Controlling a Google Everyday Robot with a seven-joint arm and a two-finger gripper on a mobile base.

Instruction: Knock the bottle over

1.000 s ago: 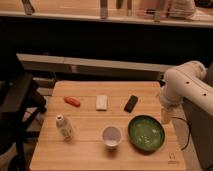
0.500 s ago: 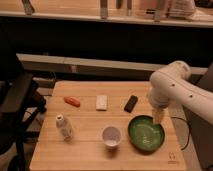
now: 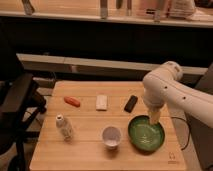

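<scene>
You can see the bottle [image 3: 63,126] standing upright on the left front part of the wooden table [image 3: 85,156], with its white cap on top and its pale body a little tilted toward the front right. Nothing touches it. To the right of it, with a clear gap, stands the white cup [image 3: 111,136] with its opening up, and just beside the cup, further right, is the green bowl [image 3: 141,141]. Behind these, in a loose row across the middle of the table, lie a small orange-red object [image 3: 72,101], a white rectangular block [image 3: 102,102] and a dark flat object [image 3: 131,103], each apart from the others. The white arm [image 3: 172,86] comes in from the right side and bends down, so the gripper [image 3: 153,117] points downward at the far right rim of the green bowl, on the opposite side of the table from the bottle and well apart from it. Whether the gripper is spread or pressed together you cannot tell from this view, and nothing can be seen held in it. A black chair [image 3: 17,102] stands at the left edge of the table.
</scene>
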